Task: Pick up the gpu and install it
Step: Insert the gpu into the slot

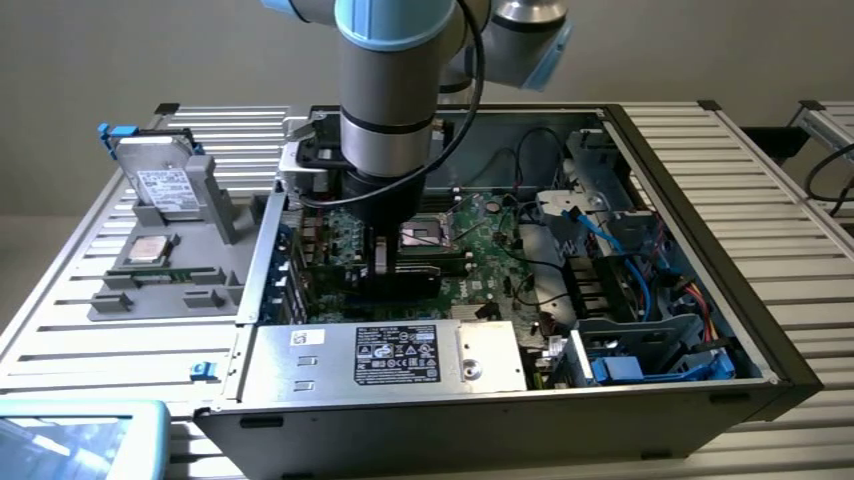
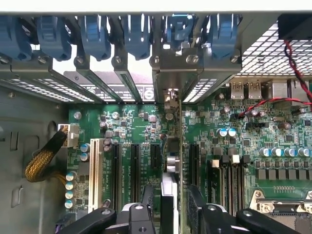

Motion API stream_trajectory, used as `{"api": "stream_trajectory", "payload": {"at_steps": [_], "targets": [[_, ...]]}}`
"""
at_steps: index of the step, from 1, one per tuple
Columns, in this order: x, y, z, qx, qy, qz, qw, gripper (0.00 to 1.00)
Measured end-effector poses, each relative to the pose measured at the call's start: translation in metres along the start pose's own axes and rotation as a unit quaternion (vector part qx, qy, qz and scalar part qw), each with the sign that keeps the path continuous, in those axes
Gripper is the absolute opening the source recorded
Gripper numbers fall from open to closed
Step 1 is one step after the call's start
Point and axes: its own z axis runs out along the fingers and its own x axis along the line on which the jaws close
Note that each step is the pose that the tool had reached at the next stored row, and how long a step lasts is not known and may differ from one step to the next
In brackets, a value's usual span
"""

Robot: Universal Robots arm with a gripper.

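Spanning the whole exterior view, a work table (image 1: 801,180) of ribbed silver metal slats carries everything, with a plain beige wall behind it. At the exterior view's left, a grey plastic fixture tray (image 1: 160,285) sits on the slats; a silver hard drive (image 1: 167,188) with a white label stands tilted in its rear cradle, and a small square processor chip (image 1: 150,249) lies flat nearer the front. A pale blue, glossy object (image 1: 80,435) occupies the near left corner.

Toward the middle lies an open computer case (image 1: 694,330) of dark sheet metal, side panel off. Its floor is a large green motherboard (image 1: 501,250), dense with tiny components, black slots and a metal-framed processor socket (image 1: 430,237). A boxy silver power supply (image 1: 387,355) with a black-and-white label fills the near edge.

The arm (image 1: 387,90), a smooth grey cylinder with light blue caps, reaches straight down into the case. Its black gripper (image 2: 169,214) is open around the gpu (image 2: 171,165), with the thin card edge-on between its fingers (image 2: 142,202). The gpu stands upright over the motherboard, in line with the black expansion slots, its metal bracket end meeting the row of blue retention clips (image 2: 134,34) at the case's rear wall. Whether it is fully seated, I cannot tell.

At the exterior view's right, tangled blue cables (image 1: 601,225) and blue plastic drive bays (image 1: 641,365) crowd the case.
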Motion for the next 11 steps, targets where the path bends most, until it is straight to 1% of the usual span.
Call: {"api": "stream_trajectory", "payload": {"at_steps": [5, 11], "targets": [[0.000, 0.0014, -0.0158, 0.0000, 0.0011, 0.000, 1.0000, 0.42], [0.000, 0.0034, -0.0388, 0.0001, 0.0049, 0.000, 1.0000, 0.42]]}}
